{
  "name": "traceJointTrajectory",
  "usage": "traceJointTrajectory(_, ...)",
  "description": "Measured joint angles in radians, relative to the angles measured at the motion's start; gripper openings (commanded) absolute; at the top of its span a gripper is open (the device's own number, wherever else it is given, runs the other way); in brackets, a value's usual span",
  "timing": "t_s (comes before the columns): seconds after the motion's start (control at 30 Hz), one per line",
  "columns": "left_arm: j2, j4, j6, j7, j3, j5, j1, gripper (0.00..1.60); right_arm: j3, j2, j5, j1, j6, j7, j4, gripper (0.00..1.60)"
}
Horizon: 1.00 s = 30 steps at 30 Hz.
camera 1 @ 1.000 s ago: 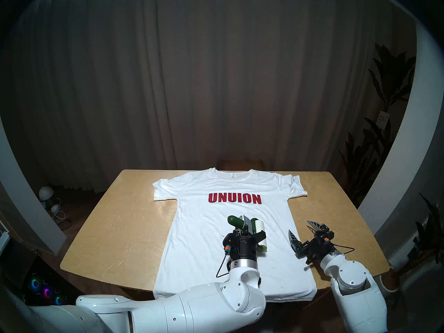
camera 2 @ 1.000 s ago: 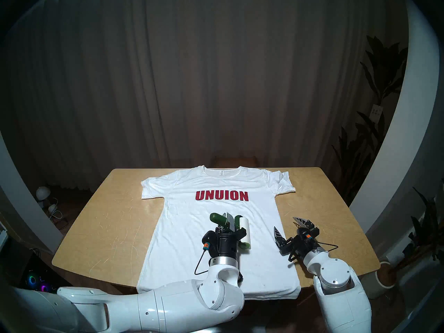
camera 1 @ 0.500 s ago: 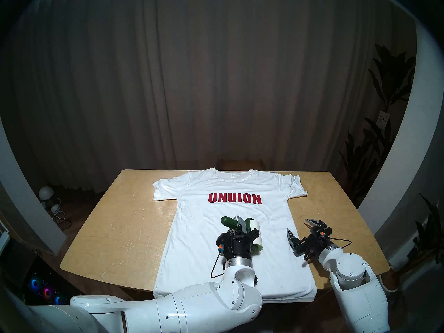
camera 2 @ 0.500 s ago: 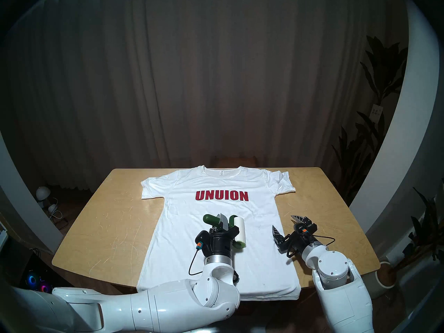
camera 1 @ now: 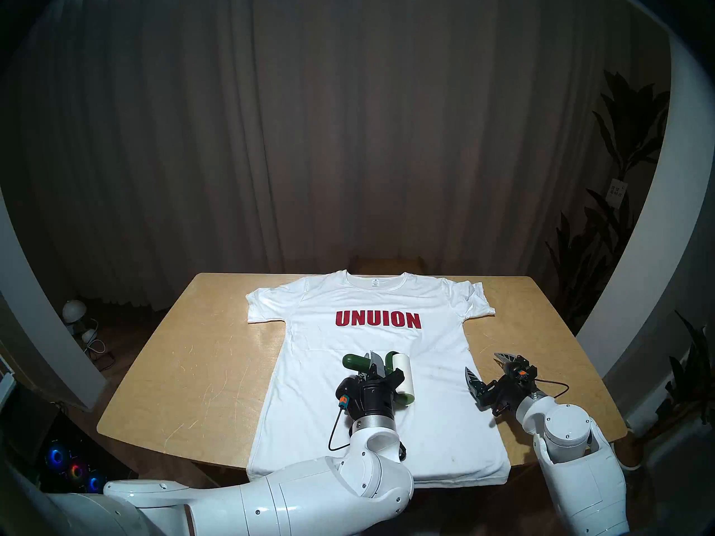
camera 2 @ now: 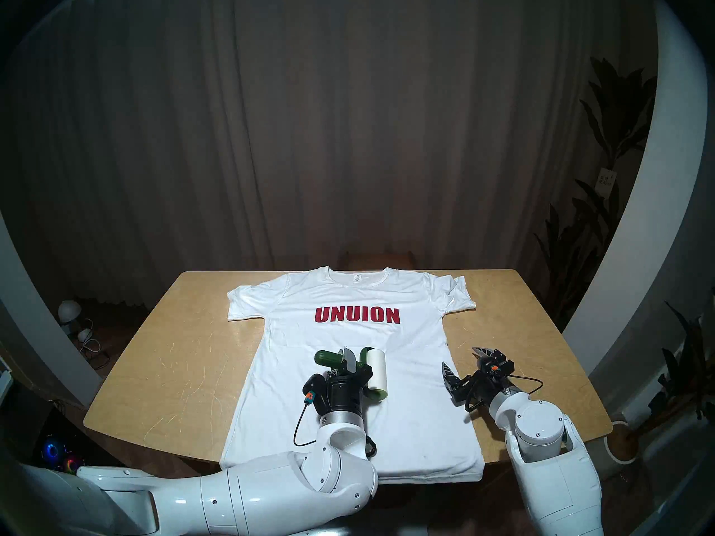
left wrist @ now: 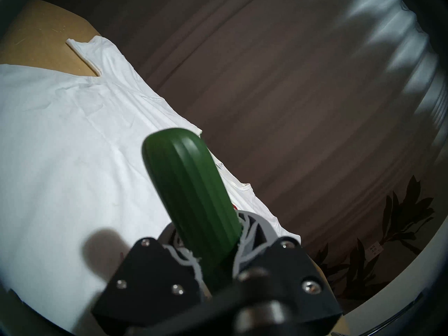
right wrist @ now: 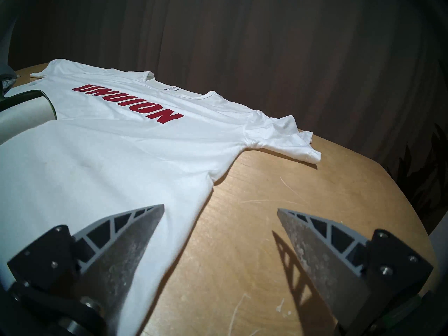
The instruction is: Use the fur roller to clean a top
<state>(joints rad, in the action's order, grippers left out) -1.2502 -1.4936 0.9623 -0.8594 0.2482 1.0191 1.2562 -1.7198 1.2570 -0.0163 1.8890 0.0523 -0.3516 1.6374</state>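
Note:
A white T-shirt (camera 1: 348,423) with red "UNUION" lies flat on the wooden table (camera 1: 193,369); it also shows in the other head view (camera 2: 271,407), the left wrist view (left wrist: 60,146) and the right wrist view (right wrist: 109,163). My left gripper (camera 1: 374,363) is shut on the green handle of the fur roller (camera 1: 403,374), whose white roll rests on the shirt's belly. The handle shows in the middle of the left wrist view (left wrist: 191,207); the roll's end shows in the right wrist view (right wrist: 24,110). My right gripper (camera 1: 488,366) is open and empty, low over the shirt's right edge (right wrist: 219,214).
Potted plants (camera 1: 619,214) stand at the right of the table. A white lamp and cables (camera 1: 75,314) lie on the floor at the left. A chair back (camera 1: 387,264) stands behind the table's far edge. Curtains hang behind.
My left gripper has dragged the fur roller to the left across the shirt's belly. The right gripper has shifted slightly and stays open.

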Motion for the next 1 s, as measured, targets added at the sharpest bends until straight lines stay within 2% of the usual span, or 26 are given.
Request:
traceJointTrajectory(0.4, 0.007, -0.003, 0.000, 0.002, 0.027, 0.013, 0.019, 0.00, 0.004, -0.008, 0.008, -0.021, -0.003, 0.003, -0.024, 1.60)
traceJointTrajectory(1.0, 0.025, -0.013, 0.000, 0.004, 0.102, 0.019, 0.056, 0.00, 0.014, -0.024, 0.037, -0.043, -0.016, 0.007, -0.055, 1.60)
